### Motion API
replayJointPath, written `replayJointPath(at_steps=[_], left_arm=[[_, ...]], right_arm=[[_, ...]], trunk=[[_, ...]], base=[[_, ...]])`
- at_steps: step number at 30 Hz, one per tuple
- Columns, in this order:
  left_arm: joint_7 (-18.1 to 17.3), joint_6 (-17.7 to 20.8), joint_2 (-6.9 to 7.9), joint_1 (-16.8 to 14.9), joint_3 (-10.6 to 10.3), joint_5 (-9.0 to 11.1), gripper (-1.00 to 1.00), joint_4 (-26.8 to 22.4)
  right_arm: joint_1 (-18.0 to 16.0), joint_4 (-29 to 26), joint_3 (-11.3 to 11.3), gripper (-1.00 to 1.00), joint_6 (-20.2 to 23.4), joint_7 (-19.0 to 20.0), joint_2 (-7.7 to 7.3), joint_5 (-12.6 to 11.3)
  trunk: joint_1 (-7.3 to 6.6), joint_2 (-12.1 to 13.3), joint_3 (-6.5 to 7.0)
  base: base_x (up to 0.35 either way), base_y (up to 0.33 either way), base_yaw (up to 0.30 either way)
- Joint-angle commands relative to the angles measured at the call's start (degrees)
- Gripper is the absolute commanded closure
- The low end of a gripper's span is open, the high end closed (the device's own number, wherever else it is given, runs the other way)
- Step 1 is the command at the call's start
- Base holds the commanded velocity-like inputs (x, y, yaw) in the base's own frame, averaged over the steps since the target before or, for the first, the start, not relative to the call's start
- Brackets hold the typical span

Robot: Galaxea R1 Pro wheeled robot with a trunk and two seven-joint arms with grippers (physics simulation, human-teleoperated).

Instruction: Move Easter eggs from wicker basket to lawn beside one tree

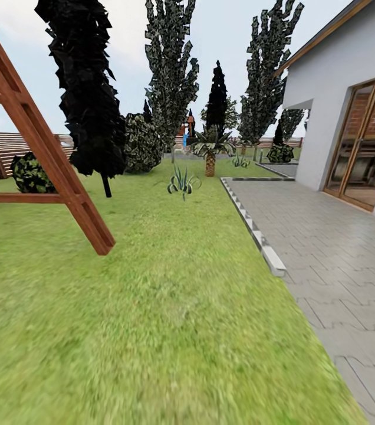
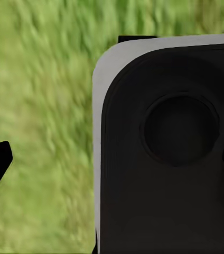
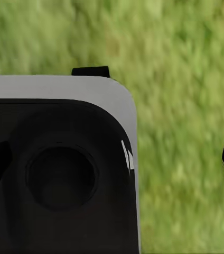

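Evidently in transit: head view looks across the lawn point(image 1: 170, 307) toward a tree point(image 1: 171, 71) beyond; basket and eggs unseen. Both wrist cameras face grass beside the robot base point(image 2: 170, 153), arms apparently tucked for driving; finger state cannot be told.

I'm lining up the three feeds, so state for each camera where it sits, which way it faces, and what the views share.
Head view: on the head, facing forward and down over the lawn toward trees, paving and the house.
Left wrist view: on the left arm, looking down at grass; dark robot base shows.
Right wrist view: on the right arm, looking down at grass; same base shows.
Shared: the lawn.
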Motion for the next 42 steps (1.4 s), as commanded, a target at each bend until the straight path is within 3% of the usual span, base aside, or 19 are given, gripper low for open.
replayJointPath(at_steps=[1, 42], left_arm=[[0.0, -0.1, 0.0, 0.0, 0.0, 0.0, -1.0, -0.1], [-0.1, -0.1, 0.0, 0.0, 0.0, 0.0, -1.0, -0.1]], right_arm=[[0.0, 0.1, -0.3, -1.0, -0.2, 0.0, 0.01, 0.0], [0.0, 0.1, -0.3, -1.0, -0.2, 0.0, 0.03, 0.0]], trunk=[[0.03, 0.0, -0.04], [0.03, 0.0, -0.04]], base=[[0.329, 0.0, 0.0], [0.33, 0.0, 0.0]])
